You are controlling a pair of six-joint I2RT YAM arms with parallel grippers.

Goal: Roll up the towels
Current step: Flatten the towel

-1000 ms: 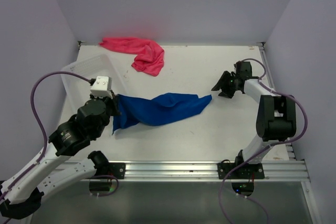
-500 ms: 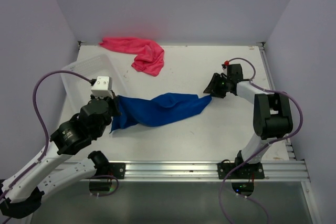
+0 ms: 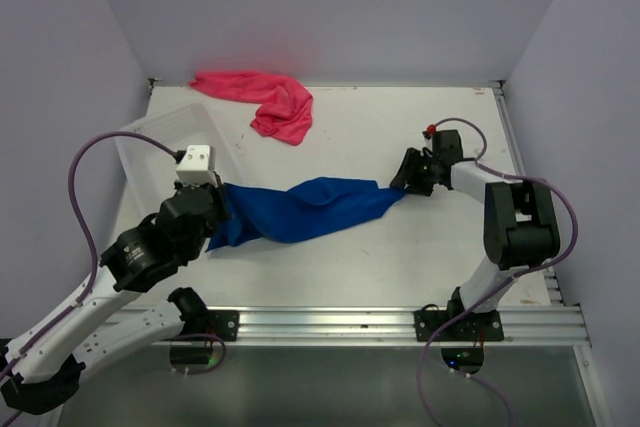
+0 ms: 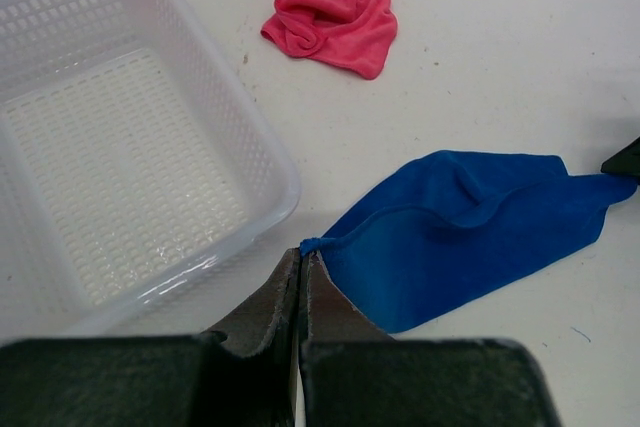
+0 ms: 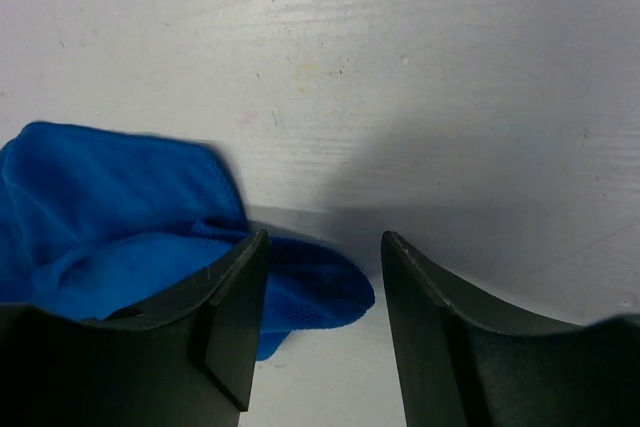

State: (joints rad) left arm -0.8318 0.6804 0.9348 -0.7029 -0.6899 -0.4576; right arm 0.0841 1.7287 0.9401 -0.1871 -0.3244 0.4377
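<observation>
Beside the basket, left tool tight on blue towel, right tool agape at its far corner, pink towel beyond.

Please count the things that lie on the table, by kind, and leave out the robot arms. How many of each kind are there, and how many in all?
Towels: 2, the blue towel and the pink towel
Baskets: 1, the white basket
Total: 3
</observation>
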